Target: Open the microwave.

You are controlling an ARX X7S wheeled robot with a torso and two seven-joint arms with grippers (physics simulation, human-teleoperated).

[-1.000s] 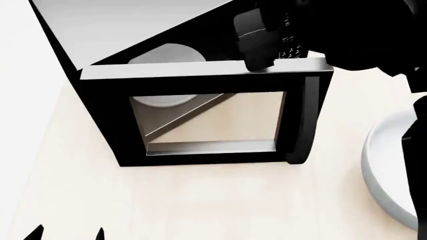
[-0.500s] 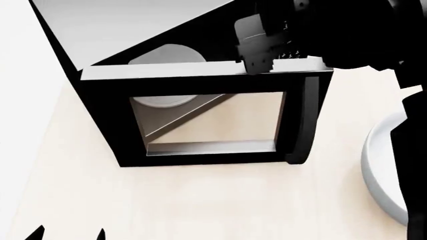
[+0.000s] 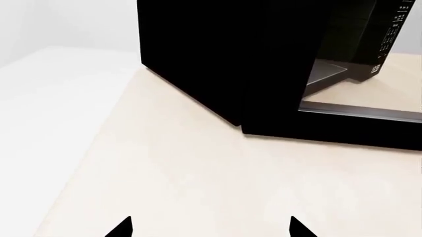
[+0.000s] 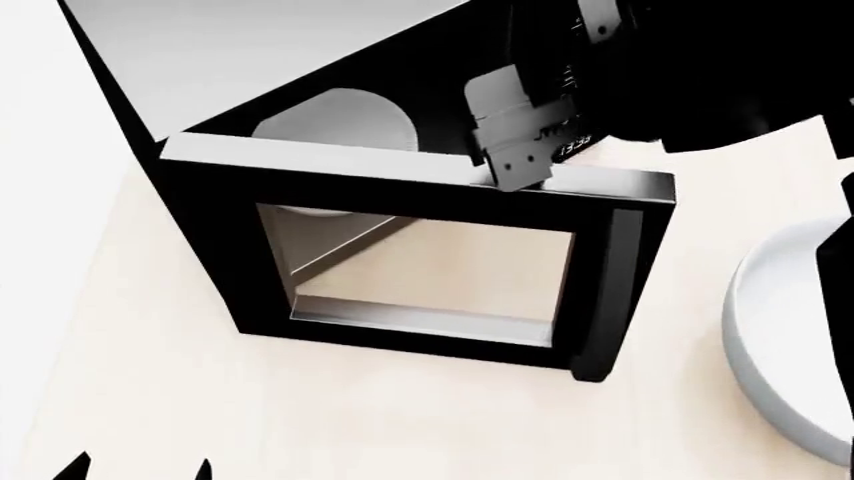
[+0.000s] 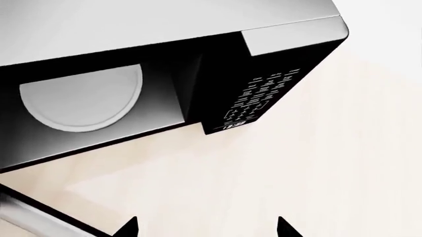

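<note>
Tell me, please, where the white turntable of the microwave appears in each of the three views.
Head view: turntable upper centre, behind the open door's top edge.
Right wrist view: left of middle, inside the cavity.
Left wrist view: not in it.
Shared landmark: the keypad, also and partly.

microwave (image 4: 267,80) top cut off by upper frame edge in head view. keypad (image 5: 254,98) labels too small to read. right claw (image 4: 514,150) mostly lost against black arm, opening can't be told. left claw (image 3: 207,228) only two tips at bottom edge. white bowl (image 4: 781,340) cut by right edge.
</note>
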